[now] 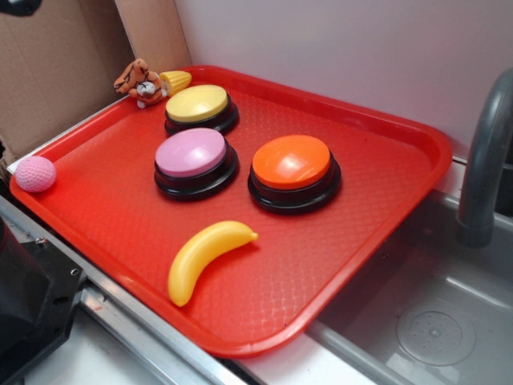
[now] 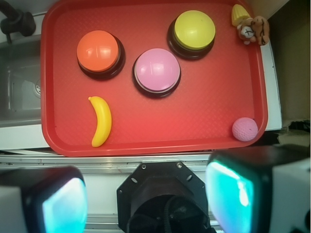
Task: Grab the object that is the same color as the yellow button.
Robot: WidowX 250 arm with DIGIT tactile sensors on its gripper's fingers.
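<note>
The object, a smooth curved yellow toy banana (image 1: 204, 255) (image 2: 102, 121), lies on the red tray (image 1: 385, 208) (image 2: 204, 111) near its front edge. The yellow button (image 1: 198, 104) (image 2: 194, 30), pale yellow dome on a black base, stands at the tray's far side. My gripper (image 2: 146, 199) shows in the wrist view, and a bit of it at the exterior view's top left corner. It hangs high above the tray's near edge, open, with its fingers (image 2: 63, 204) wide apart and nothing between them. It is well clear of the banana.
A pink button (image 1: 192, 154) (image 2: 157, 70) and an orange button (image 1: 292, 163) (image 2: 98, 51) stand mid-tray. A ridged yellow cone (image 1: 176, 80), a tiger toy (image 1: 138, 80) and a pink ball (image 1: 35, 173) sit at the tray's edges. A sink (image 1: 433, 321) with a faucet (image 1: 485, 160) adjoins.
</note>
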